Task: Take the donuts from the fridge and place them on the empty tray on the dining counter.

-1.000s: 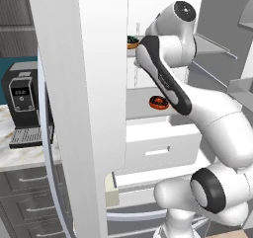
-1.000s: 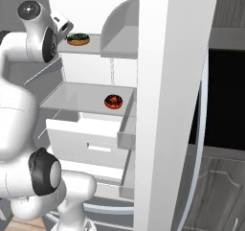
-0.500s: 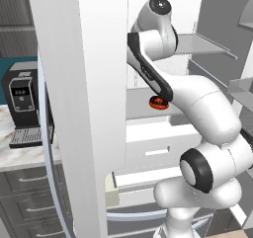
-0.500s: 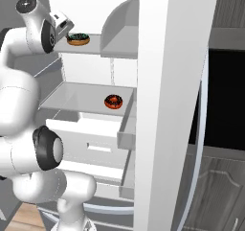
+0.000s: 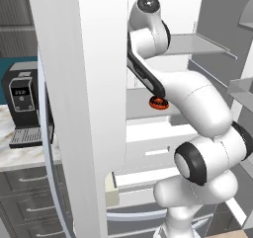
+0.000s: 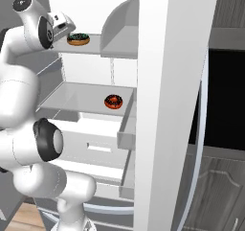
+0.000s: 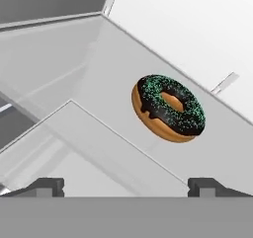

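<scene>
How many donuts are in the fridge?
2. The sprinkled donut sits on the upper shelf, close to the robot's hand. The red donut sits on the shelf below. The door may hide more.

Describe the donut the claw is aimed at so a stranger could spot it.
Look inside the open fridge, on its upper shelf. The tan donut lies there alone; its dark icing with green sprinkles sets it apart from the dark-iced red donut one shelf below.

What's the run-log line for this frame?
phase: reach | tool: open, empty, facing sprinkled donut on upper fridge shelf | red donut: lower shelf | fridge door: open
</scene>
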### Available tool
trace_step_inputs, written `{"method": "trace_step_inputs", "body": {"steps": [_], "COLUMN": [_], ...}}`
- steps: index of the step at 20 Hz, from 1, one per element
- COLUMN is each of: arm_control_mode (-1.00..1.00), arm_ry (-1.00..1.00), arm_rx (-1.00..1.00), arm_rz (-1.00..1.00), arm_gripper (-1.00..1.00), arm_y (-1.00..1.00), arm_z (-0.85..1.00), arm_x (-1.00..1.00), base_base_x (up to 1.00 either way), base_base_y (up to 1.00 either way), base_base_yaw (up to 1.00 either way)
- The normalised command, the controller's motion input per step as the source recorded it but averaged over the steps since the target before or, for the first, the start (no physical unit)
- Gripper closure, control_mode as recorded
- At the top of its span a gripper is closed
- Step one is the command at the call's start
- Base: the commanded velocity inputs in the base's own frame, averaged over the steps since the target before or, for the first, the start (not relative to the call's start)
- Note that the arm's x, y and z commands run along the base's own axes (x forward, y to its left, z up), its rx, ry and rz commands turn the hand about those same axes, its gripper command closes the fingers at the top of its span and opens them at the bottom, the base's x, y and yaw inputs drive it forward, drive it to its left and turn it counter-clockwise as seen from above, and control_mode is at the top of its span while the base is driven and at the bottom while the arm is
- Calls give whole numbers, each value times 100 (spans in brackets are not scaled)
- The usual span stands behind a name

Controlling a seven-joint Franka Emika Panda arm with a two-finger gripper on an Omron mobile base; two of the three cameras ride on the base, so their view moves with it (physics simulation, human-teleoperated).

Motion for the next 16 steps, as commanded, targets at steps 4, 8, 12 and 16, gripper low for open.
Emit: {"method": "trace_step_inputs", "body": {"steps": [4, 8, 12, 16], "arm_control_mode": [-100, -100, -100, -100], "arm_ry": [0, 0, 0, 0], "arm_rx": [16, 13, 0, 0], "arm_rz": [-1, 3, 6, 6], "arm_gripper": [-100, -100, -100, -100], "arm_y": [4, 0, 1, 6], "arm_z": [0, -3, -10, 0], "arm_x": [18, 44, 53, 52], "base_base_x": [0, 0, 0, 0], "base_base_y": [0, 0, 0, 0], "base_base_yaw": [0, 0, 0, 0]}}
